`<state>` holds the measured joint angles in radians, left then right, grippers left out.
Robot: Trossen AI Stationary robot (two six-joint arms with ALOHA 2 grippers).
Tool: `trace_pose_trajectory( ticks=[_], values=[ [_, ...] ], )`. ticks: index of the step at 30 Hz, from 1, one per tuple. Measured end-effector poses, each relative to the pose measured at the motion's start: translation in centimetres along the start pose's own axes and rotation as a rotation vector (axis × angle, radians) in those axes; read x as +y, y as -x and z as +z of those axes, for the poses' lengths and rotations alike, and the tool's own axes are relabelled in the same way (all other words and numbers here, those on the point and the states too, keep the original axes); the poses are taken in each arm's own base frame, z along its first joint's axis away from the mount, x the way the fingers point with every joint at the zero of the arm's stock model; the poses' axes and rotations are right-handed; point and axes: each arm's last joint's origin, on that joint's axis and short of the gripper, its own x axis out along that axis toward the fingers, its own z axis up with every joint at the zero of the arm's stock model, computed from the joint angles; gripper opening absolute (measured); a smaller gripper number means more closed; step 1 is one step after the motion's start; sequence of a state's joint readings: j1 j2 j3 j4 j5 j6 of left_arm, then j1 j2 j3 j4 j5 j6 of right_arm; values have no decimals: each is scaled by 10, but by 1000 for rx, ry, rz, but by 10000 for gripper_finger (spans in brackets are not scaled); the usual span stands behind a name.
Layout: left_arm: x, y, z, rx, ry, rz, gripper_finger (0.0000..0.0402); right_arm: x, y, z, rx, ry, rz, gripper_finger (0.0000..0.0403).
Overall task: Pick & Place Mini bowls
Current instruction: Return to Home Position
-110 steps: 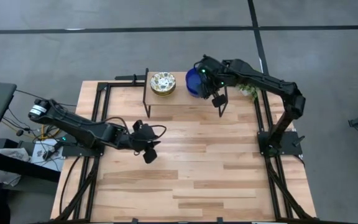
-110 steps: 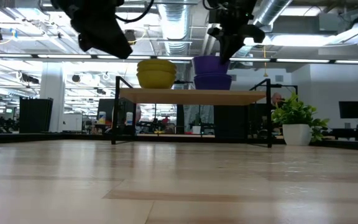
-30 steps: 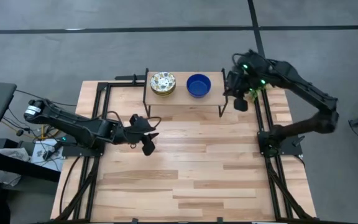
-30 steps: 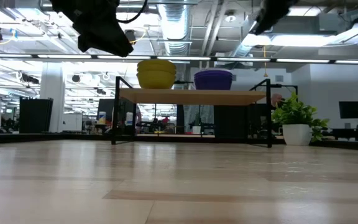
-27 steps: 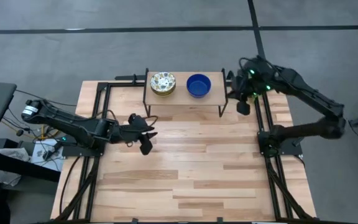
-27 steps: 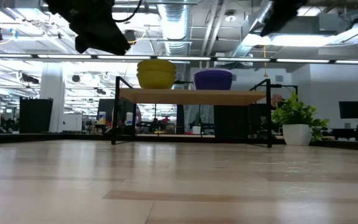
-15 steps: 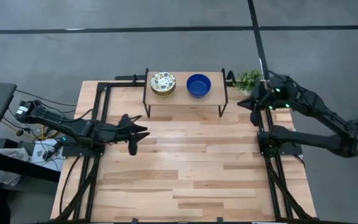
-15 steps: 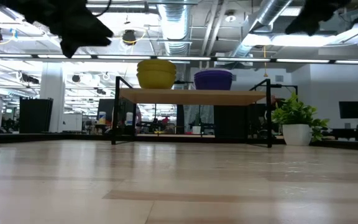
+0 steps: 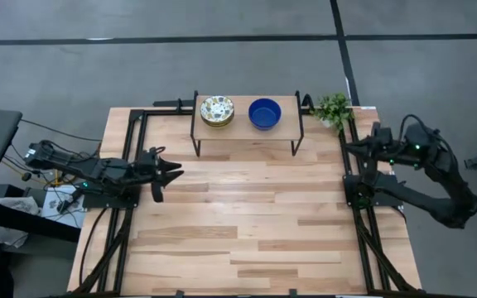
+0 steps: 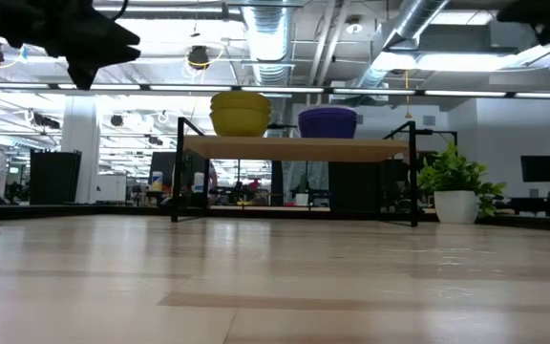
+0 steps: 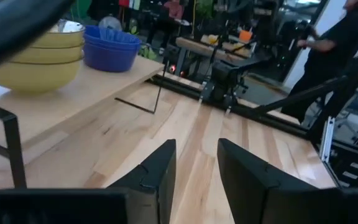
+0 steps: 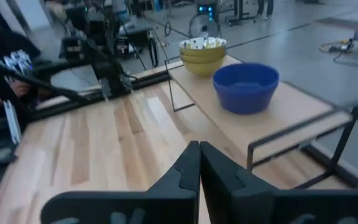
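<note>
High view: blue bowls (image 9: 264, 113) and patterned bowls (image 9: 217, 110) are being borne by the shelf (image 9: 240, 117); left pincer (image 11: 196, 149) is being held spread, right pincer (image 12: 199, 148) pressed together.

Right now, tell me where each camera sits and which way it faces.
High view: above the table, straight down; left gripper and right gripper at its side edges.
Low view: table-top height, level toward the shelf; arms in top corners.
Left wrist view: on the left arm, facing the shelf; open fingers in front.
Right wrist view: on the right arm, facing the shelf; shut fingers in front.
All four show blue bowls and patterned bowls on the shelf.
</note>
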<state>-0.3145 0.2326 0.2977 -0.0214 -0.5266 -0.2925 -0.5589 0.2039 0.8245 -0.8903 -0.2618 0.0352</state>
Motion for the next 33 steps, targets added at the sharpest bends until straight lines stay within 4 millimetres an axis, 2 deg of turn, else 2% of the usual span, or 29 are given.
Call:
trace_pose_trajectory(
  ticks=[8, 15, 18, 22, 28, 33],
  values=[
    [9, 8, -16, -33, 39, -11, 116, -1, 2, -44, -38, -138, 1, 0],
    [13, 9, -27, -45, 53, -17, 116, -5, -8, -52, 34, -221, -49, 0],
    [15, 8, -32, -42, 52, -16, 116, -10, -16, -61, 25, -279, -140, 0],
    [15, 7, -36, -47, 58, -19, 116, -14, -30, -62, -41, -349, -112, 0],
    [14, 7, -37, -49, 64, -52, 116, -16, -39, -57, -161, -438, -80, 0],
    [14, 7, -37, -50, 61, -52, 116, -21, -57, -64, -239, -450, -32, 0]
  ],
)
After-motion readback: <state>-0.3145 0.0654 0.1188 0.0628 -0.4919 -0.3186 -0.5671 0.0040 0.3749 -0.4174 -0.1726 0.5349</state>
